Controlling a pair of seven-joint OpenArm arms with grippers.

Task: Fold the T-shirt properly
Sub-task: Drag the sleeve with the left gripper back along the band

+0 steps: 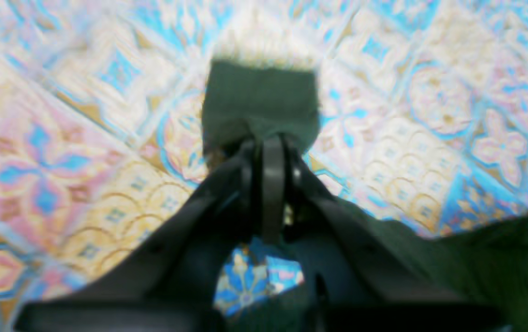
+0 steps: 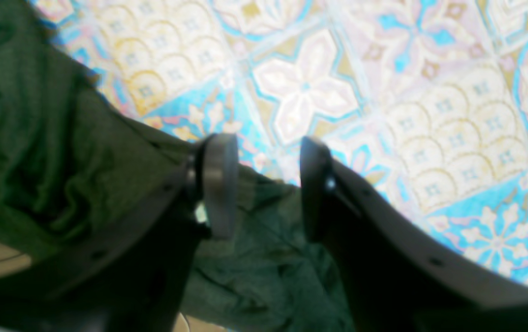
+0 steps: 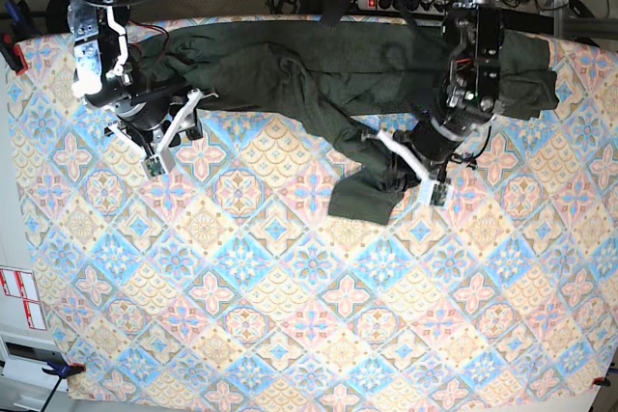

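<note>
Upper left of the base view: right gripper (image 3: 172, 145), jaws spread, empty, beside the T-shirt (image 3: 290, 69) strewn along the tablecloth's (image 3: 290, 315) top edge. Centre right: left gripper (image 3: 398, 173), jaws pinching a sleeve cuff.

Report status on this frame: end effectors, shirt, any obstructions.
Left end effector shut on the T-shirt sleeve end. Right end effector open, empty, at the garment's edge. T-shirt bunched along the patterned tablecloth far side, unfolded. Nothing obstructing.
</note>
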